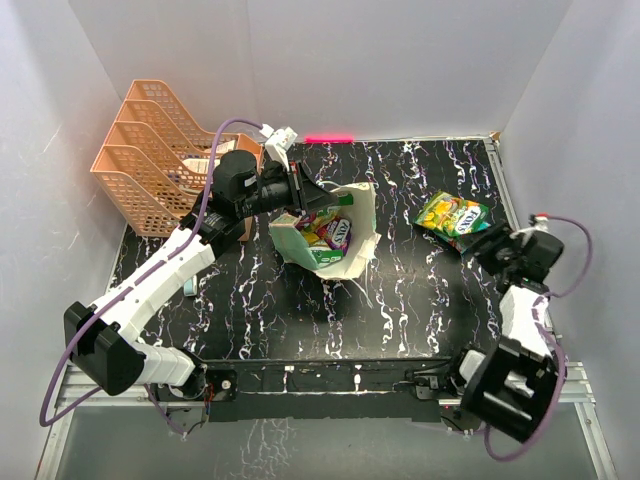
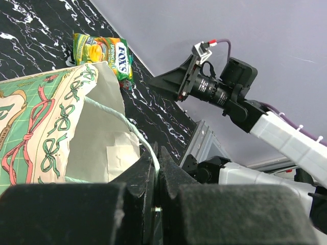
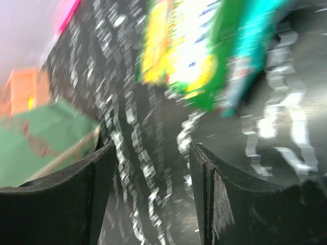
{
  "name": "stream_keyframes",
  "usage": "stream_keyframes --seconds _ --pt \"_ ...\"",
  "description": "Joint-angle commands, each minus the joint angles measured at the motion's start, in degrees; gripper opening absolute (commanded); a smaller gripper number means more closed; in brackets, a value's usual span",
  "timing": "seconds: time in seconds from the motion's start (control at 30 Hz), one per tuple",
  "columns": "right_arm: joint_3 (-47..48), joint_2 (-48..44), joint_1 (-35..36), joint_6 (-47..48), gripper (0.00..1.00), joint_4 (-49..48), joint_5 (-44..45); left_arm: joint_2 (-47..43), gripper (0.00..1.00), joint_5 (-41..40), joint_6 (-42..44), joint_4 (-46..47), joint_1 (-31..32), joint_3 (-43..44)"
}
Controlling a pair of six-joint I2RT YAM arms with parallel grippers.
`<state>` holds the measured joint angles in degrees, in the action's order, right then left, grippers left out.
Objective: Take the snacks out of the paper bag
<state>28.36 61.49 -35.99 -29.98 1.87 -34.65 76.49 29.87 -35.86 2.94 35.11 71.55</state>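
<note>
Right wrist: packet (image 3: 204,51) seemingly beyond jaws.

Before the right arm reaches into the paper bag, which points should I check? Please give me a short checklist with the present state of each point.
1. Left gripper shut on the string handle: ok.
2. Paper bag mouth open, contents visible from above: ok.
3. Right gripper open, nothing between its fingers: ok.
4. Fox's packet lying on the table, apart from the bag: ok.
5. Bag emptied: not ok, colourful packets are inside.
6. Number of packets inside: cannot tell, they overlap.
</note>
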Motion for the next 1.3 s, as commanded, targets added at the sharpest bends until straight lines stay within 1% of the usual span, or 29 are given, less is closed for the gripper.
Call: stream_keyframes --seconds 0.0,0.1,0.23,0.3,0.43,0.47,0.53,0.6,0.63,0.7,0.77,0.8,0.9,1.0,1.07,1.13,1.27 --pt "3.48 -5.88 13.24 2.14 0.62 7.95 -1.6 -0.63 0.0 2.29 0.83 1.15 0.39 0.87" --pt "7.52 -8.96 20.1 1.5 0.65 9.09 -0.56 -0.67 0.0 3.2 0.96 1.5 0.41 0.72" --pt "16.31 -8.0 29.73 3.92 0.65 14.18 -1.99 -1.72 0.0 5.56 1.29 4.08 0.39 -0.68" --pt "18.56 -9.52 36.12 3.65 0.65 13.15 -0.74 -2.22 0.0 6.1 1.68 4.48 0.42 -1.09" --pt "20.99 -11.45 48.29 2.44 0.66 7.96 2.58 -2.72 0.0 6.18 2.15 4.51 0.39 -1.83" --pt "21.08 -11.41 50.9 1.37 0.66 6.16 4.34 -2.81 0.0 6.26 2.01 4.73 0.41 -2.11" --pt "20.84 -10.46 55.92 -3.3 0.65 3.94 11.08 -2.78 0.0 6.37 1.58 4.92 0.39 -2.37" --pt "19.95 -8.39 60.49 -7.08 0.59 0.24 14.92 -2.87 0.0 6.54 1.34 4.94 0.4 -2.31" --pt "18.69 -8.15 64.34 -9.76 0.59 -1.31 21.28 -2.91 0.0 6.28 1.34 4.81 0.39 -2.17" --pt "15.16 -7.96 70.08 -12.53 0.58 -7.7 29.21 -3.1 0.0 5.49 1.2 4.84 0.37 -1.96" --pt "14.65 -6.34 73.9 -14.07 0.58 -9.62 35.94 -3.26 0.0 5.19 0.89 5.05 0.39 -1.72" --pt "15.07 -5.09 75.07 -14.84 0.57 -9.74 38.65 -3.15 0.0 5.27 0.75 5.18 0.42 -1.54" --pt "17.77 0.68 76.35 -17.64 0.56 -8.17 42.69 -2.93 0.0 5.83 0.0 6.07 0.39 -1.41" --pt "19.15 5.79 78.39 -24.08 0.55 -7.63 49.05 -2.7 0.0 6.58 -0.94 7.18 0.4 -1.41" --pt "20.17 8.74 80.06 -26.59 0.55 -7.94 53.68 -2.72 0.0 6.85 -1.74 8.03 0.42 -1.56" --pt "21.93 11.42 81.11 -30.65 0.55 -6.14 58.12 -2.88 0.0 7.12 -2.21 8.55 0.44 -1.76" --pt "23.6 16.13 82.1 -33.4 0.56 -6.83 63.08 -3.13 0.0 7.27 -2.24 8.32 0.4 -1.84"
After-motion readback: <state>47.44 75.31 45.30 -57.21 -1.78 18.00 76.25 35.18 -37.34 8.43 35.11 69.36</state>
